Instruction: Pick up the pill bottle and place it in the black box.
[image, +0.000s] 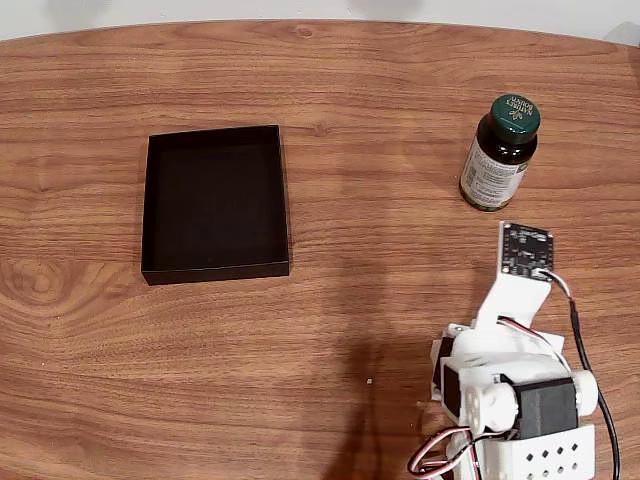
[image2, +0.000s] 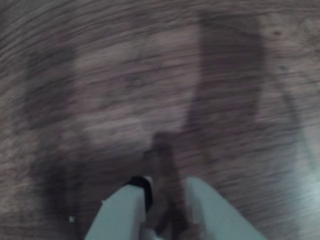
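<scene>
1. The pill bottle (image: 500, 153) stands upright on the tabletop (image: 380, 300) at the right of the fixed view, cap up and free on all sides — an easy stance for a side grasp.
2. The black box (image: 215, 203) lies well apart to the left, open side up, so the bottle could be lowered straight in.
3. The arm sits folded low, near the bottle but not touching it.
4. In the blurred wrist view the pincer (image2: 162, 210) points at bare wood, its pale fingers (image2: 120, 215) close together and holding nothing — it looks closed.
</scene>
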